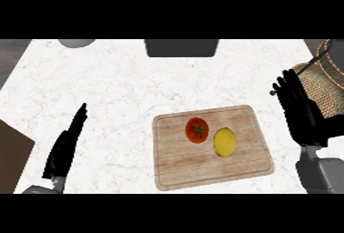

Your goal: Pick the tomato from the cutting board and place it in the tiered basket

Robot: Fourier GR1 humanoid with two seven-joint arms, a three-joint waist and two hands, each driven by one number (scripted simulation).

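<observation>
**Tomato not picked yet, both hands empty**

Head view: white speckled counter (121, 91), steep look down. Wooden cutting board (211, 146) sits right of centre. The tomato (197, 130) lies on the board's upper middle, stem up, with a yellow lemon (225, 142) just beside it on the right, touching or nearly so; I can't tell which. The tiered basket (328, 79) is at the far right edge, only partly in frame, wicker with a dark wire frame.

My right hand (299, 111) shows at the right, between board and basket, fingers straight and spread slightly, holding nothing. My left hand (66, 145) rests at the lower left, fingers straight and together, edge-on, well apart from the board and also empty.

A grey bowl-like thing (77, 43) and a dark grey box (181, 48) sit at the counter's far edge, out of the way.

Risks as I see them:
- The lemon crowds the tomato's right side, and that's the side my right hand comes from. Fingers may knock the lemon or close on both.
- The tomato is round, so a nudge could roll it across the board.
- The basket is half out of view, so judging the drop spot is hard, and the wire frame could catch my fingers.
</observation>
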